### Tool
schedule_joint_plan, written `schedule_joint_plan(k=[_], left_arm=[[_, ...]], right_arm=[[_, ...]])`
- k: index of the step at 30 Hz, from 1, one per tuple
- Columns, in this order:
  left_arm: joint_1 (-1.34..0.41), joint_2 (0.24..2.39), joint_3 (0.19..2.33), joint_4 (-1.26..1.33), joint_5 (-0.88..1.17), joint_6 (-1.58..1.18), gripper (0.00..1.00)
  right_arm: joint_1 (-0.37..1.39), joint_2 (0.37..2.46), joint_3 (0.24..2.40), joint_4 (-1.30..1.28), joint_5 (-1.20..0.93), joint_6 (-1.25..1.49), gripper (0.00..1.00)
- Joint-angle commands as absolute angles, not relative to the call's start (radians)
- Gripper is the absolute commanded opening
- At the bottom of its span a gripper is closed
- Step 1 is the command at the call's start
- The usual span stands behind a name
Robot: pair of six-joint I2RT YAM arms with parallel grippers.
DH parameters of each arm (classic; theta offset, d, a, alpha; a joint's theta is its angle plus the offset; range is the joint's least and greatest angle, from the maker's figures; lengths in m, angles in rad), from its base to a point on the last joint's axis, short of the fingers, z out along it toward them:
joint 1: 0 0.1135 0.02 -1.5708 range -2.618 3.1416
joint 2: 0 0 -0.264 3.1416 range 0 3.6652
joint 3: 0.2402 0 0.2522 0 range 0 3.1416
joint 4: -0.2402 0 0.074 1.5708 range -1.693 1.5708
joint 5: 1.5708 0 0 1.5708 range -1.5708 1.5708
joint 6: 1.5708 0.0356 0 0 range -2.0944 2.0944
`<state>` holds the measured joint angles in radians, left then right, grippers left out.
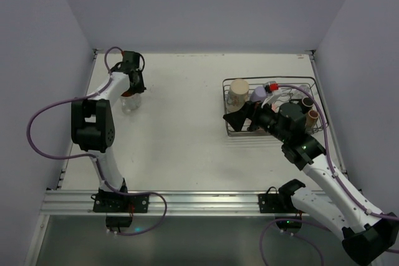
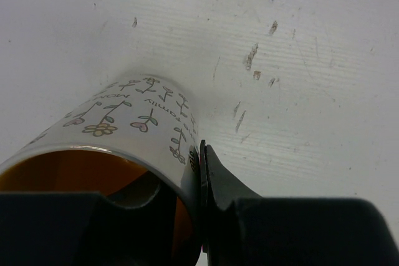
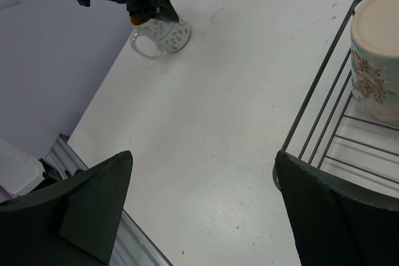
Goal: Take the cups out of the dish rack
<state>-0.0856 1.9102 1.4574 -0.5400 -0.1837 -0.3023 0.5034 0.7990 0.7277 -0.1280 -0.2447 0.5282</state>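
Note:
My left gripper (image 1: pixel 132 85) is at the far left of the table, shut on the rim of a white flower-patterned cup with an orange inside (image 2: pixel 134 116). One finger is inside the rim and one finger (image 2: pixel 218 175) is outside. The cup stands on the table (image 1: pixel 130 102) and also shows in the right wrist view (image 3: pixel 163 34). The dark wire dish rack (image 1: pixel 232 130) is at the right. It holds a cream patterned mug (image 1: pixel 237 92) (image 3: pixel 377 54), a lavender cup (image 1: pixel 259 93), a salmon-red cup (image 1: pixel 271 85) and small brown cups (image 1: pixel 310 109). My right gripper (image 1: pixel 240 118) (image 3: pixel 206 185) is open and empty over the rack's left edge (image 3: pixel 315 98).
White walls close the table at the back and both sides. An aluminium rail (image 1: pixel 187 200) runs along the near edge and shows at the lower left of the right wrist view (image 3: pixel 68 154). Bare tabletop (image 1: pixel 181 116) lies between the two grippers.

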Motion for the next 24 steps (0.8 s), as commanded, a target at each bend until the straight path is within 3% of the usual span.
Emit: schedule_joint_plan(k=[1, 2, 3, 6, 10, 18, 24], left_arm=[[-0.083, 1.893, 1.554, -0.485, -0.173, -0.261, 0.05], [-0.083, 1.894, 1.554, -0.489, -0.178, -0.262, 0.10], [-0.083, 1.896, 1.552, -0.491, -0.190, -0.261, 0.23], [-0.081, 1.893, 1.536, -0.495, -0.213, -0.259, 0.42], [-0.080, 1.878, 1.525, -0.492, -0.210, -0.258, 0.52], [-0.081, 1.711, 1.589, -0.488, -0.121, -0.301, 0.87], [-0.116, 1.499, 1.539, -0.420, 0.041, -0.342, 0.95]], right_arm=[[0.506, 0.811, 0.733, -0.136, -0.222, 0.491, 0.99], [0.506, 0.815, 0.736, -0.146, -0.216, 0.488, 0.99], [0.508, 0.815, 0.742, -0.150, -0.206, 0.485, 0.99], [0.506, 0.819, 0.756, -0.172, -0.193, 0.476, 0.99], [0.508, 0.812, 0.765, -0.187, -0.193, 0.472, 0.99], [0.506, 0.877, 0.897, -0.285, -0.062, 0.413, 0.99], [0.506, 1.005, 1.003, -0.345, 0.112, 0.353, 0.99]])
